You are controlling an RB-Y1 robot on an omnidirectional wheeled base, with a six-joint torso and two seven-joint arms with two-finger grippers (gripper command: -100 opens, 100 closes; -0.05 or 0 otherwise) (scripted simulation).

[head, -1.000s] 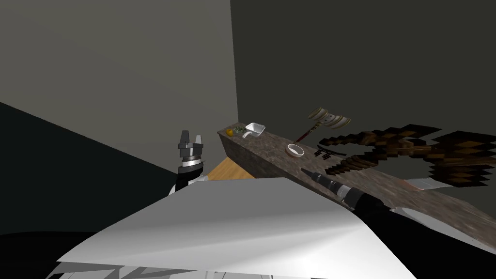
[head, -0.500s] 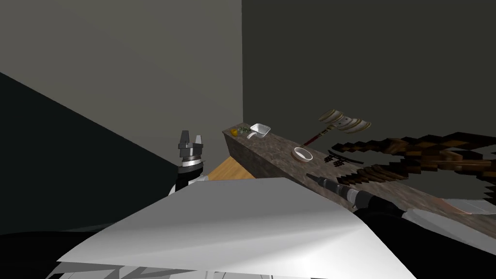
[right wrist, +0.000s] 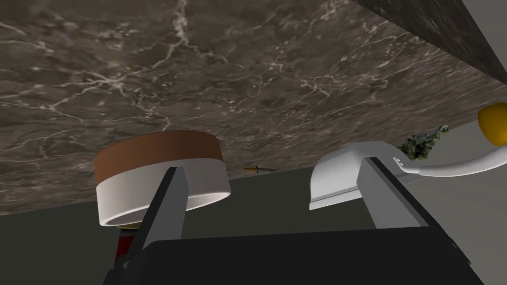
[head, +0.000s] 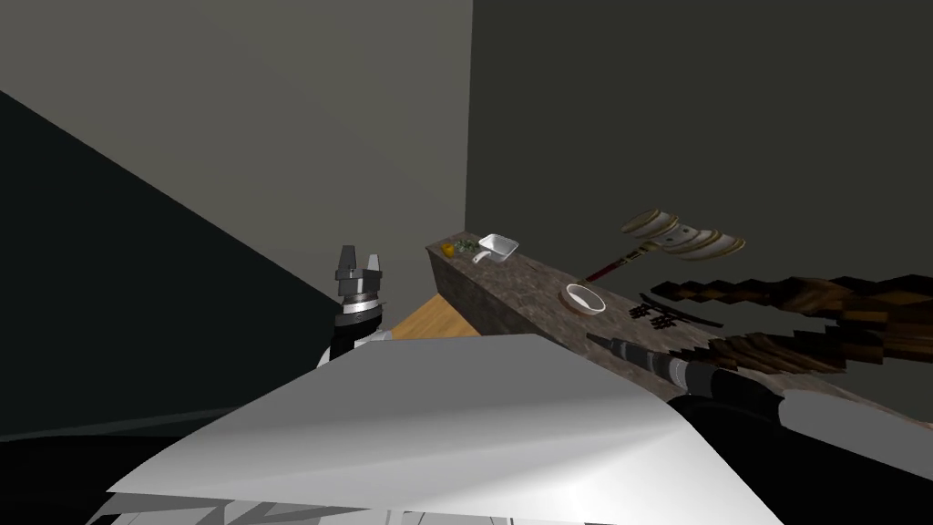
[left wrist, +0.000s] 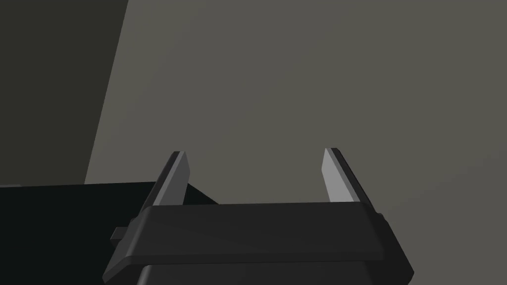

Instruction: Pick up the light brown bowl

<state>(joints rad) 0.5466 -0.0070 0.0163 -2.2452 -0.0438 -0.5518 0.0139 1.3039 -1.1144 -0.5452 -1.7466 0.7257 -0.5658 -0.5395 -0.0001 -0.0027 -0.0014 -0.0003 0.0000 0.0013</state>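
The right claw (right wrist: 271, 166) is standing released, one finger overlapping the brown-and-white bowl (right wrist: 148, 158) just ahead on the marbled counter (right wrist: 247, 74). I judge it is needing a sideways shift to straddle the rim. The wrist view is revealing the brown band; the head view is adding the left claw (head: 358, 264), raised, released.

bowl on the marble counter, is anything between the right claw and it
Nothing visible. Only bare counter lies between the open right claw and the brown and white bowl, which lines up with one finger rather than the gap. The white handled dish sits farther along the counter.
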